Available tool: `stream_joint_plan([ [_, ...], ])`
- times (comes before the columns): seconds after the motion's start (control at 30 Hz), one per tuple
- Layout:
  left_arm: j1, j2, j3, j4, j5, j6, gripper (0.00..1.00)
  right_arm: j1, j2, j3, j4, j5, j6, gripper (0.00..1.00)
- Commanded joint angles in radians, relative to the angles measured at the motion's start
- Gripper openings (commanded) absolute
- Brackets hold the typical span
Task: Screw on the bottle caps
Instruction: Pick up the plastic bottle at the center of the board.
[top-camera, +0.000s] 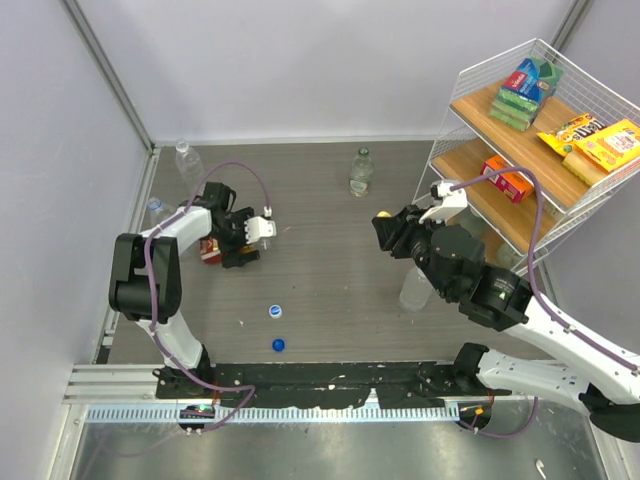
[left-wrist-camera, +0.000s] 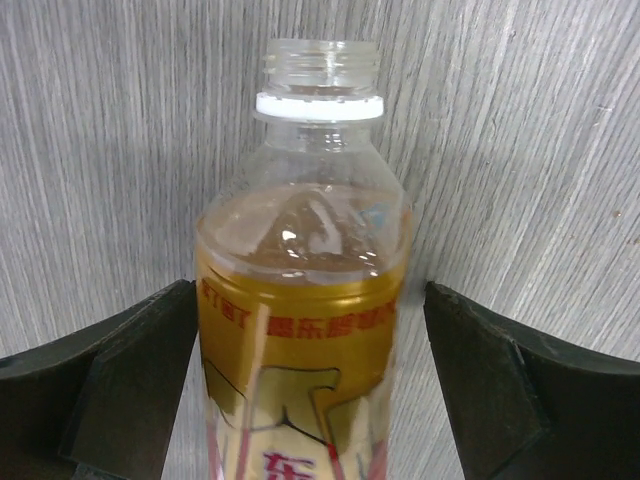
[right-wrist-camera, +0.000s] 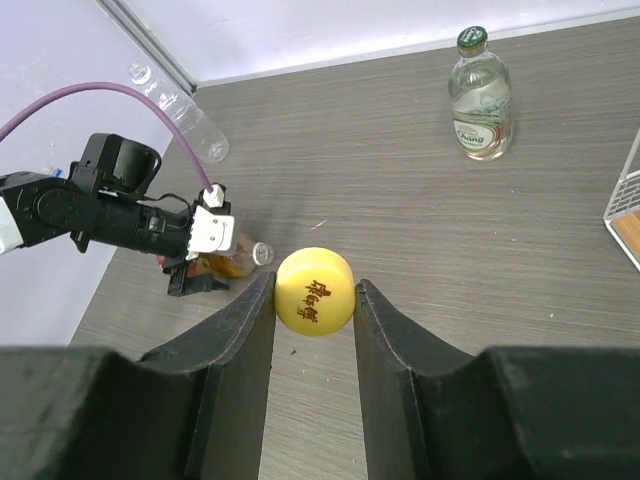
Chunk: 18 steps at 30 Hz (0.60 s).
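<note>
amber bottle (left-wrist-camera: 300, 330) base cut off, clear bottle (top-camera: 408, 292) partly behind right arm (top-camera: 495, 295)

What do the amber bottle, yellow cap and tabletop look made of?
The amber bottle: likely thin clear plastic, glossy; see-through neck and shoulder with highlights, gold printed label.
The yellow cap: opaque plastic, smooth, slight sheen, printed logo on top.
The tabletop: matte grey wood-grain print, probably laminate; real wood can't be ruled out.
</note>
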<state>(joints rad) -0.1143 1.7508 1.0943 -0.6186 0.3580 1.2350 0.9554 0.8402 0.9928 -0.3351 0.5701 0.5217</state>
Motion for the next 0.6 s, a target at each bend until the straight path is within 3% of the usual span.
stream_joint_plan([
  [0.0,0.016,-0.074,0.001,0.026,0.004,-0.048,0.98,0.000,0.014,0.006,0.061,0.011,-0.028,0.25],
  [0.4,0.077,-0.108,-0.066,0.077,0.033,-0.011,1.00,0.000,0.042,0.023,0.074,-0.009,-0.035,0.25],
  [0.57,0.102,-0.091,-0.071,0.097,0.058,-0.006,0.84,0.002,0.053,0.027,0.077,-0.003,-0.040,0.25],
])
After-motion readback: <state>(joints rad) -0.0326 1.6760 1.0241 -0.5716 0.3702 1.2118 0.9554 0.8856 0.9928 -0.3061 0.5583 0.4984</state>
